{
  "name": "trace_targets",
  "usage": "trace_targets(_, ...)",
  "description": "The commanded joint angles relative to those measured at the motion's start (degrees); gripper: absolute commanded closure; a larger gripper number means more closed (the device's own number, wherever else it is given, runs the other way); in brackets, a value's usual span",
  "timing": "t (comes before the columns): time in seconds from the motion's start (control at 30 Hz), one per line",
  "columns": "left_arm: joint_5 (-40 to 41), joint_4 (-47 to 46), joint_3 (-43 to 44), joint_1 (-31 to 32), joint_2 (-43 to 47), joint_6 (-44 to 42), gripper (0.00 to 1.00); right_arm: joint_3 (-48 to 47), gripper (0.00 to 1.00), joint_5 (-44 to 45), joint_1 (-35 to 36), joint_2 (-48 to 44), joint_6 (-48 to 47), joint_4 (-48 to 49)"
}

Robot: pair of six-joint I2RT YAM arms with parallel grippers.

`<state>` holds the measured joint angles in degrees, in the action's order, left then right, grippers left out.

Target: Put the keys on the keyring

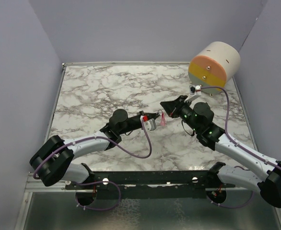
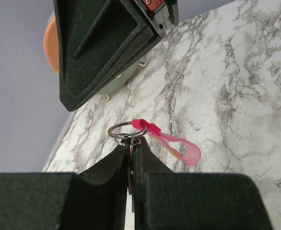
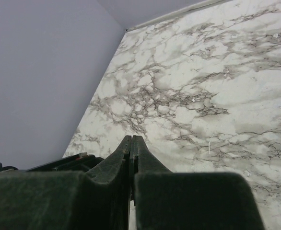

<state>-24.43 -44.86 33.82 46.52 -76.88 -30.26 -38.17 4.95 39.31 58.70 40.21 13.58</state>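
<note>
Left tool (image 2: 130,145) clamped on the keyring (image 2: 147,128), pink strip trailing off toward 4 o'clock; right tool (image 3: 131,140) just pinched together.

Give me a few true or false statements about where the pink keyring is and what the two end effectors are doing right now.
1. The keyring lies beside the round peach and orange drum. False: it is over the middle of the table, clamped at its ring end by the left end effector.
2. The right end effector is shut. True.
3. The drum sits near the table's far right corner. True.
4. The right end effector grips the pink strip. False: it is close to the keyring but apart from it, with nothing visible between its fingers.
</note>
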Motion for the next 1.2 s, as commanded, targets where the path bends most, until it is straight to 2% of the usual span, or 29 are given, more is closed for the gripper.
trace_targets(0.0, -0.37, -1.29, -0.69, 0.15, 0.26, 0.25, 1.0, 0.58, 0.99, 1.4, -0.11, -0.99, -0.04, 1.89)
trace_targets(0.3, 1.35, -1.33, -0.47, 0.14, 0.45, 1.56, 1.0, 0.46, 0.96, 2.17, -0.13, -3.15, -4.73, -0.32)
trace_targets(0.63, 4.05, -1.3, -0.03, 0.15, 1.34, 6.0, 1.0, 2.54, 0.64, -0.15, -0.12, -8.23, -18.44, -1.49)
trace_targets(0.8, 4.88, -1.26, -0.07, 0.15, 2.31, 9.21, 1.0, 2.91, 0.62, -2.74, -0.17, -8.14, -24.31, -2.16)
trace_targets(0.9, 5.5, -0.69, -0.16, 0.15, 3.33, 11.5, 1.0, 3.68, 0.57, -3.53, -0.14, -8.06, -27.5, -1.34)
trace_targets(1.17, 5.71, 2.89, 0.08, 0.15, 6.28, 16.03, 1.0, 9.6, 0.55, -9.21, -0.11, -10.95, -37.31, 6.27)
